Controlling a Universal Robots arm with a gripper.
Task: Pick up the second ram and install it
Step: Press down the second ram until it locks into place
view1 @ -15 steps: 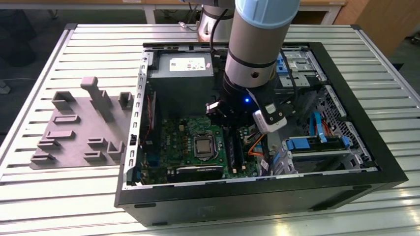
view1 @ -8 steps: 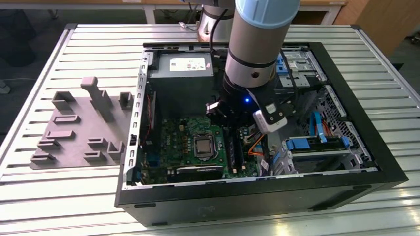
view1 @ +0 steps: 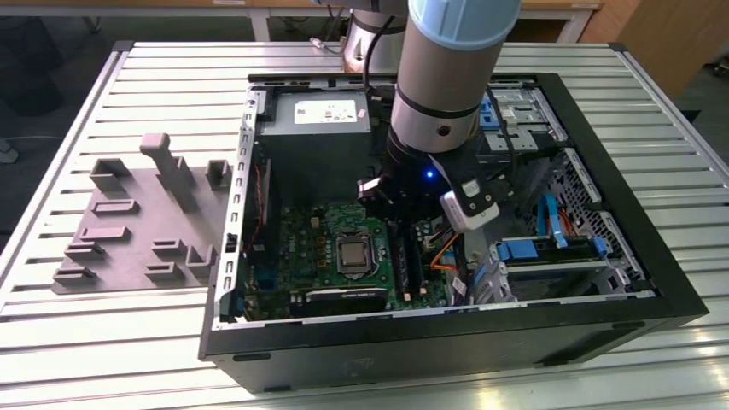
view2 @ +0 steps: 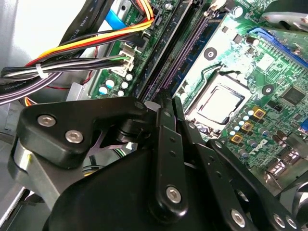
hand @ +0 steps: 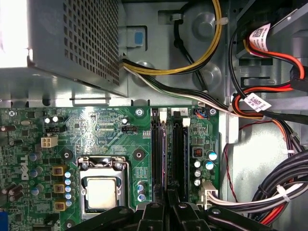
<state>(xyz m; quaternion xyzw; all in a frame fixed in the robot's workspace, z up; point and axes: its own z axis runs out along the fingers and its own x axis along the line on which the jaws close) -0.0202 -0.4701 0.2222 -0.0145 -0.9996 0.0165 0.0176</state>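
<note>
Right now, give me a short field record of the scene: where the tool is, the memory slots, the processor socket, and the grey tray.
tool: low over the motherboard inside the open computer case, lined up with the memory slots
memory slots: long black parallel slots, beside the processor socket
second ram: cannot be made out between the fingers
processor socket: bare metal lid, no cooler on it
grey tray: outside the case, on the exterior view's left

Bright even light, glare on table (view1: 341, 389)

Slatted metal table (view1: 137, 359), wooden furniture behind (view1: 672, 34)
</note>
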